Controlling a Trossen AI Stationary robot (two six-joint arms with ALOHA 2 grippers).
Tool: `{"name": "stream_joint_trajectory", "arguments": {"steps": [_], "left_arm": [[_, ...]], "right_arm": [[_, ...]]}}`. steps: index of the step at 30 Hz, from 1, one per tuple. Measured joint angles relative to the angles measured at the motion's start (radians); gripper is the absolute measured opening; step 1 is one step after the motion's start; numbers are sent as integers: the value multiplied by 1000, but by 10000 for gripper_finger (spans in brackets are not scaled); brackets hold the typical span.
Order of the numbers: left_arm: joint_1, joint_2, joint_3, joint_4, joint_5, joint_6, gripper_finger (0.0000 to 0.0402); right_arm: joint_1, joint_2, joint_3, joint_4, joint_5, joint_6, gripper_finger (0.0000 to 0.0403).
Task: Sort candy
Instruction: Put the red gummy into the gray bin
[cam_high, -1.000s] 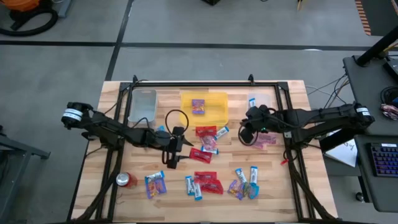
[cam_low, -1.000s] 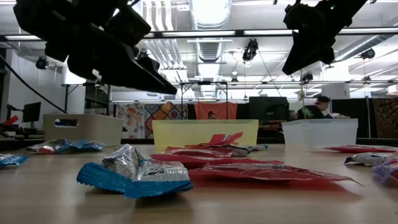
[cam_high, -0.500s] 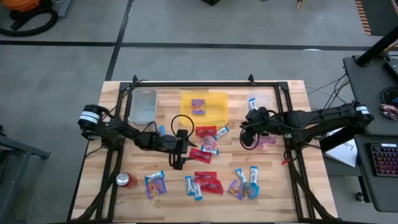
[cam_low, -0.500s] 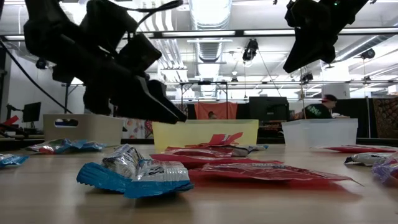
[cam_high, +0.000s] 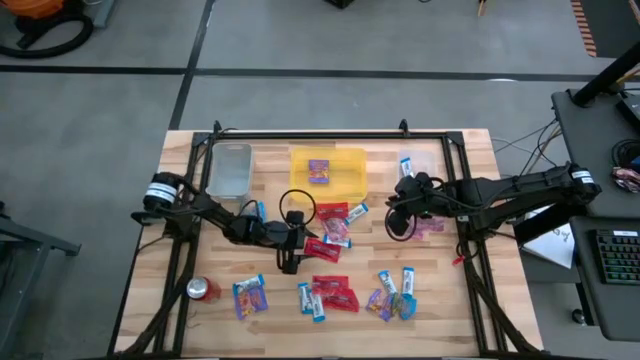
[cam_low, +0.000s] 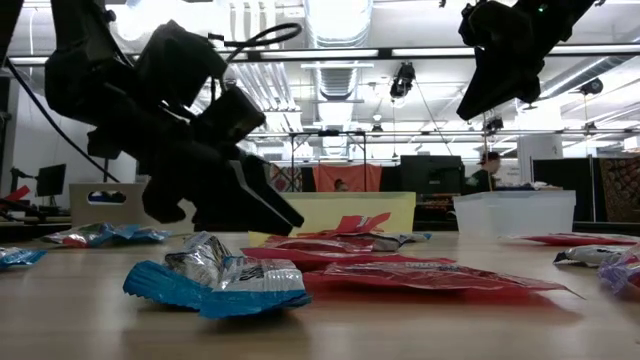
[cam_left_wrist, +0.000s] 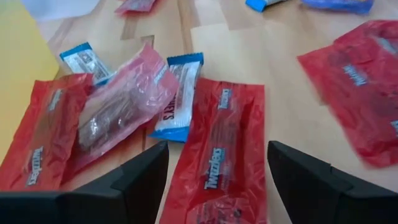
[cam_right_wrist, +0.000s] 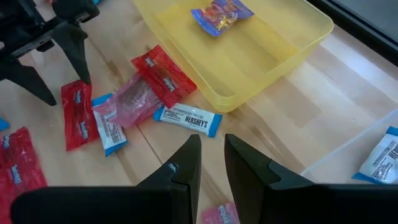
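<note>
**Left arm low over a red packet, right arm parked near the clear bin**

Since a second ago my left arm has reached further toward the centre of the table and dropped lower, while the right arm has barely shifted.

Starting at the left of the high view, I see a red soda can (cam_high: 203, 290) at the lower left of the table, with a purple multicolour packet (cam_high: 250, 296) just beside it. Above, at the upper left, sits a grey bin (cam_high: 229, 170).

My left gripper (cam_high: 289, 264) is near the middle of the frame, its fingers spread wide and holding nothing. In the left wrist view they straddle a red packet (cam_left_wrist: 219, 155) lying flat on the wood, with a blue-and-white bar (cam_left_wrist: 176, 97) touching its edge.

In the top centre is the yellow bin (cam_high: 348, 181), holding one purple packet (cam_high: 319, 171). Below it, loose candy (cam_high: 335, 227) lies in a small cluster, and more sweets (cam_high: 330, 294) are scattered along the lower centre and lower right.

My right gripper (cam_high: 396, 216) hovers right of centre, above the table, its fingers drawn close together with a narrow gap and nothing between them. A pink packet (cam_high: 428, 226) lies just beside it. To the upper right is a clear bin (cam_high: 436, 162) with a blue-and-white bar (cam_high: 407, 165) inside.
</note>
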Motion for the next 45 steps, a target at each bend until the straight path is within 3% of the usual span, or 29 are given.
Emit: {"name": "stream_joint_trajectory", "arguments": {"steps": [12,18,32,45], "left_arm": [[2,69,14,13,-3,-32,245],[1,69,15,9,1,-33,205],[1,67,14,0,-3,-34,70],[2,-31,10,-68,-6,-27,41]], "right_arm": [[0,0,-4,6,6,0,66],[0,0,-5,7,6,0,66],[0,0,-6,8,6,-1,66],[0,0,-7,7,6,-1,66]]}}
